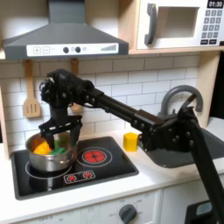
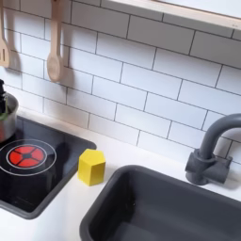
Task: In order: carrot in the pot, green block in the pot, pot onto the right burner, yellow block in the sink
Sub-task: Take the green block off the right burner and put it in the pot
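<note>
The silver pot [image 1: 45,159] stands on the left burner of the black cooktop [image 1: 114,171]. Inside it lie the orange carrot [image 1: 41,147] and the green block [image 1: 60,150]. My gripper [image 1: 59,136] points down just over the pot's mouth, right above the green block; its fingers are wide open. The right burner [image 1: 94,156] with red rings is bare, also seen as the right burner [image 2: 25,155]. The yellow block [image 1: 130,141] stands on the counter between cooktop and sink; yellow block [image 2: 91,167]. The sink [image 2: 169,212] is dark grey.
A curved faucet [image 2: 212,151] rises behind the sink. My arm [image 1: 166,131] crosses over the sink in the first exterior view. Wooden utensils [image 2: 54,47] hang on the tiled wall. A range hood [image 1: 66,39] and microwave [image 1: 179,24] hang overhead. The pot's rim [image 2: 5,118] shows at the second exterior view's left.
</note>
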